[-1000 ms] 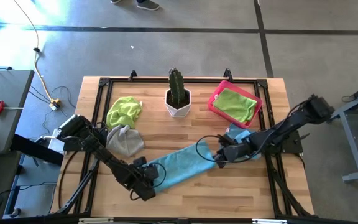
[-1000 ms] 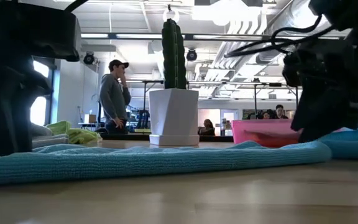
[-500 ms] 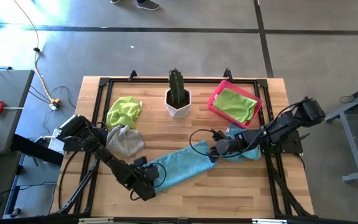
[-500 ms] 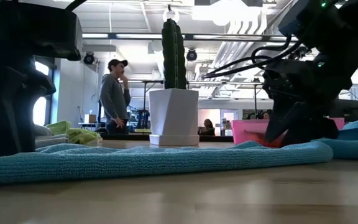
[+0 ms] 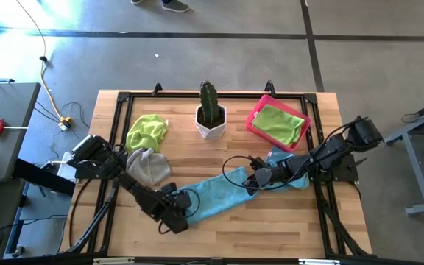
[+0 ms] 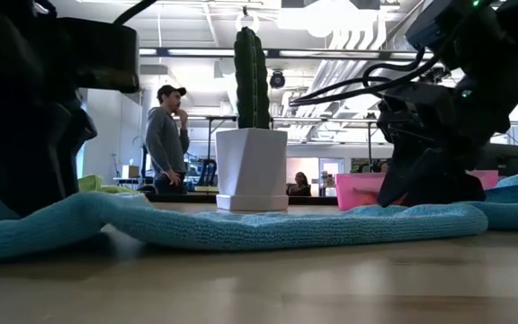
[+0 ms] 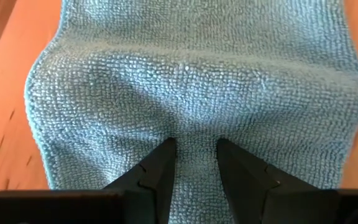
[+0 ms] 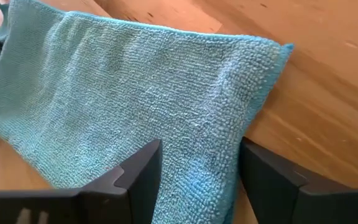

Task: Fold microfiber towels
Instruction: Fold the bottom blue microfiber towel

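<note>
A light blue microfiber towel (image 5: pixel 216 193), folded into a long strip, lies slantwise on the table's near middle. My left gripper (image 5: pixel 183 213) is at its near-left end, part open at the cloth (image 7: pixel 194 142). My right gripper (image 5: pixel 250 182) is low over the strip's far-right end. It is open (image 8: pixel 199 144), with one finger over the towel and the other over bare wood beside the towel's edge. A second light blue towel (image 5: pixel 286 163) lies under the right arm. A lime green towel (image 5: pixel 147 131) and a grey one (image 5: pixel 150 166) lie bunched at the left. My left gripper has its two fingers apart at the light blue towel (image 7: pixel 194 124), close to the strip's near-left end, coming slanting from above. That end stands up in a hump (image 6: pixel 88 214); the rest of the strip lies on the table. My right gripper's fingers stand astride the towel's edge (image 8: pixel 253 106) near its end corner; I cannot tell whether they touch it.
A white pot with a cactus (image 5: pixel 210 115) stands at the far middle. A pink tray (image 5: pixel 254 122) holding a green towel (image 5: pixel 279 124) sits at the far right. Bare wood stretches along the near edge (image 5: pixel 271 228). A person (image 6: pixel 164 139) stands in the room beyond.
My right gripper has come down and toward the table's left onto the strip's far-right end. The towel's near-left end, flat before, has risen into a hump at my left gripper, while the rest stays flat.
</note>
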{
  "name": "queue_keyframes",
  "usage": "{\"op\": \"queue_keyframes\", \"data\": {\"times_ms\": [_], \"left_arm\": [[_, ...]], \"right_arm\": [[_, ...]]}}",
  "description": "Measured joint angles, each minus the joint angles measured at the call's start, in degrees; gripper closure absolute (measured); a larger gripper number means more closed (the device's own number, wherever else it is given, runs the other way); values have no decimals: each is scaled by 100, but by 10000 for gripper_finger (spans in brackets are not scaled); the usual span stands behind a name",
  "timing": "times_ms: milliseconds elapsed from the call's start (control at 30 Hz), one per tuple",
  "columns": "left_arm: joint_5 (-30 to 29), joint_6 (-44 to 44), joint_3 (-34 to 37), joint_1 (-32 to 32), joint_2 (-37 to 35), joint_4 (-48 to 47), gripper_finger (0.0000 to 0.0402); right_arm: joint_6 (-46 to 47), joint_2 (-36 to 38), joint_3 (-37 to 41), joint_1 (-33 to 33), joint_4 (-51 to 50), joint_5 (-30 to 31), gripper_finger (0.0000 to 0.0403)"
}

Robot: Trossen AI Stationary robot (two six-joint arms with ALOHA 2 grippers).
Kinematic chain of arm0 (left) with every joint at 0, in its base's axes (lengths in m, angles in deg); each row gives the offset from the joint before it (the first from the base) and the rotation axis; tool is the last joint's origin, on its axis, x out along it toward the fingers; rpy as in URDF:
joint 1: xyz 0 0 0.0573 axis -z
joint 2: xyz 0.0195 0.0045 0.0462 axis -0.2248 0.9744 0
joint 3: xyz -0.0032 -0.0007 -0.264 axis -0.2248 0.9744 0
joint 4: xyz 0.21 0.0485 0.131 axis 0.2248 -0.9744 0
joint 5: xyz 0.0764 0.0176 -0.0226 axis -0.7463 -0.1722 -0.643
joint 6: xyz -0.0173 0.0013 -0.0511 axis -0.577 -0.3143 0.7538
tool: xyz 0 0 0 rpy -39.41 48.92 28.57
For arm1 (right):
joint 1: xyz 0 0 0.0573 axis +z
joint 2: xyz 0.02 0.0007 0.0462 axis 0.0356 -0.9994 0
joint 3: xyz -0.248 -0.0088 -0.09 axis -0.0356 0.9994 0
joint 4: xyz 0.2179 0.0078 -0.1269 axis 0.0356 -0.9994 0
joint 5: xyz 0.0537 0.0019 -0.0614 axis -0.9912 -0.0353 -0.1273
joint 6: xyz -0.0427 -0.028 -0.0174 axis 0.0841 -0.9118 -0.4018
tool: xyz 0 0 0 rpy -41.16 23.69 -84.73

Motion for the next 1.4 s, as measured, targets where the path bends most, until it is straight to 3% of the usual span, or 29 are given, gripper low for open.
{"op": "queue_keyframes", "data": {"times_ms": [433,700,900,1067,1400], "left_arm": [[80,-2,-2,28,-2,-4,287],[538,-4,-121,67,-66,-229,287],[612,-276,-443,287,-284,-567,287],[606,-295,-496,472,-330,-576,287],[562,245,-496,729,-330,-770,287]], "right_arm": [[-244,-15,17,27,-125,421,394],[-130,48,15,40,-231,426,400],[-261,474,-6,-70,-643,89,402],[-433,836,-590,-132,-2466,106,402],[-892,670,-3062,-267,-6774,278,403]]}}
